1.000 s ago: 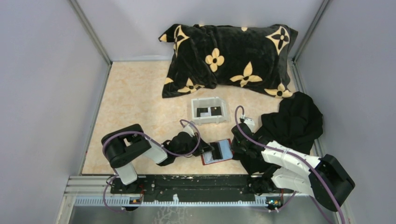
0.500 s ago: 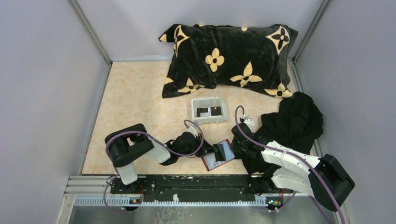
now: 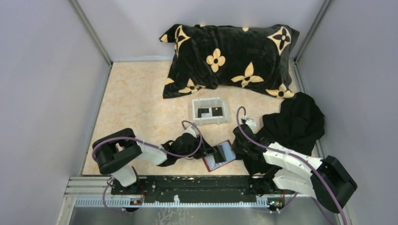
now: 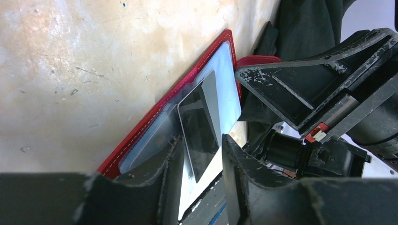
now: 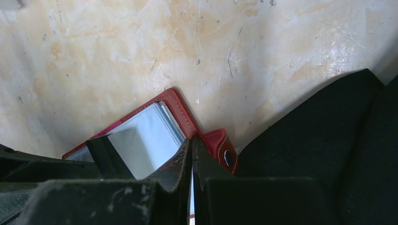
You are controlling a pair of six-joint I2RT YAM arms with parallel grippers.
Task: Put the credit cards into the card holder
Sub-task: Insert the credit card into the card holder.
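The red card holder [image 3: 228, 157] lies open near the front edge, its clear pockets up. A black credit card sticks partly into a pocket of the holder [image 4: 187, 86]. My left gripper [image 4: 199, 154] straddles the card's outer end with its jaws apart, and a gap shows beside the card. My right gripper [image 5: 192, 143] is shut, its tips on the holder's [image 5: 180, 110] right edge beside the snap tab [image 5: 224, 149]. More credit cards [image 3: 210, 112] lie in the white tray.
The small white tray [image 3: 210, 100] stands just behind the holder. A black pillow with yellow flowers [image 3: 230, 58] fills the back. A black cloth [image 3: 293, 119] lies heaped at the right, under and beside my right arm. Grey walls close in both sides.
My left gripper's jaws have parted around the card, which stays in the pocket. The left arm's elbow has swung left. The holder turned slightly. The right arm has not moved.
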